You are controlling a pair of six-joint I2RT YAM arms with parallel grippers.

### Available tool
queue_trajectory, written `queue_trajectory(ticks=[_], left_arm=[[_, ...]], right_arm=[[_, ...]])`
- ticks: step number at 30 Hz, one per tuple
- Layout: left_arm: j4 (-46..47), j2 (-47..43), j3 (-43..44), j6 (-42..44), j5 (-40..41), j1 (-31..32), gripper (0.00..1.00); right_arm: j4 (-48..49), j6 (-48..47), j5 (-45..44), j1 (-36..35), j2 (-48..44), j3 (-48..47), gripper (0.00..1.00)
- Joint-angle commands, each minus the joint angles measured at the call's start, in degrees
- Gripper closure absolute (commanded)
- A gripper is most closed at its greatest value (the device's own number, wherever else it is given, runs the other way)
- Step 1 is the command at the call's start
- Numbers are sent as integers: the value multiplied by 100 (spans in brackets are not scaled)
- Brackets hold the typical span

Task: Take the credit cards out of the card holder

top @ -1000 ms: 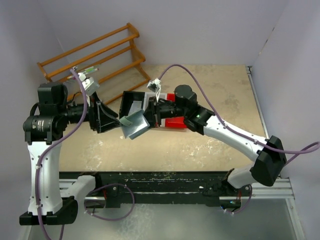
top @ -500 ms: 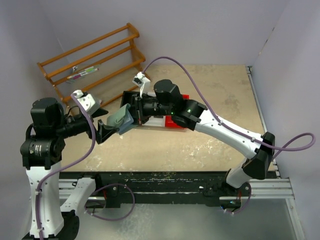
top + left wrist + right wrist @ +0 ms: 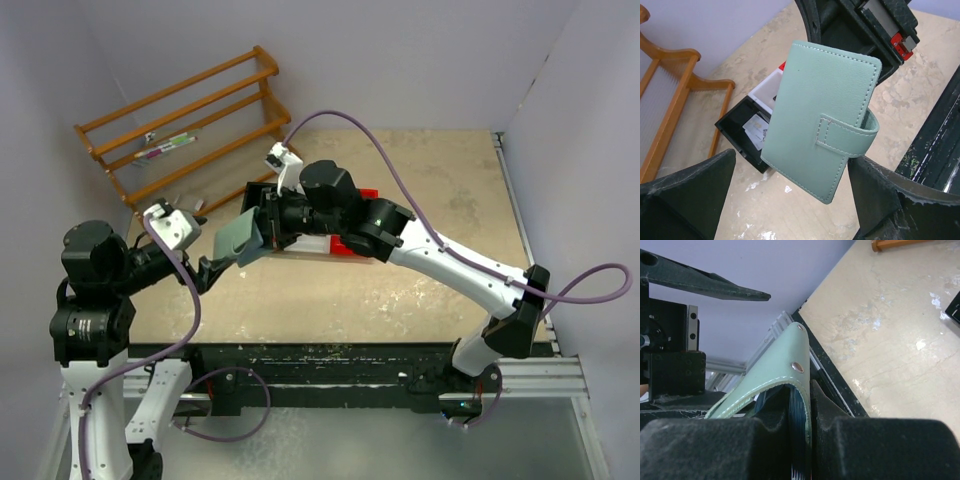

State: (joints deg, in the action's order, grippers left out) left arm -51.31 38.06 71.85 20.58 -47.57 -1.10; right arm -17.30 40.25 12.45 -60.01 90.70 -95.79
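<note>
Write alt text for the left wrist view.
A closed grey-green card holder, strap wrapped over its edge, hangs above the table, clamped at its top by the right gripper. The left gripper stands open, a finger either side of it. Behind lie a black bin, a white bin and a wooden rack.

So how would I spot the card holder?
From the wooden rack at the far left, come forward to the raised right hand. The card holder is the flat pale-green wallet it pinches: soft, stitched, with a strap, unlike the hard plastic bins nearby.
</note>
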Motion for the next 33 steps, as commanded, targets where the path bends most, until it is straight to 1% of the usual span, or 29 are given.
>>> queue_trajectory(ticks=[1,4,6,9,17,26,30,33], left_arm=[[681,-206,-324,-90,46,-13,4],[705,-384,-596,197,-15,-13,3],[587,-428,-626,453,10,-13,3],[521,-456,-606,577,14,-14,3],[935,-357,-460,-1,126,-13,7],[770,-213,-248,-303,40,-13,8],[931,-255,-234,-431,210,-13,9],[855,-210,-171,-427,216,-13,9]], right_arm=[[174,196,-166,-72,-31,-353,100],[226,282,-124,-95,14,-416,100],[212,319,-94,-99,49,-508,100],[169,360,-87,-114,84,-633,100],[61,338,-66,-164,96,-736,100],[87,251,-19,-189,36,-612,100],[89,204,8,-195,11,-607,100],[127,156,49,-198,-28,-540,100]])
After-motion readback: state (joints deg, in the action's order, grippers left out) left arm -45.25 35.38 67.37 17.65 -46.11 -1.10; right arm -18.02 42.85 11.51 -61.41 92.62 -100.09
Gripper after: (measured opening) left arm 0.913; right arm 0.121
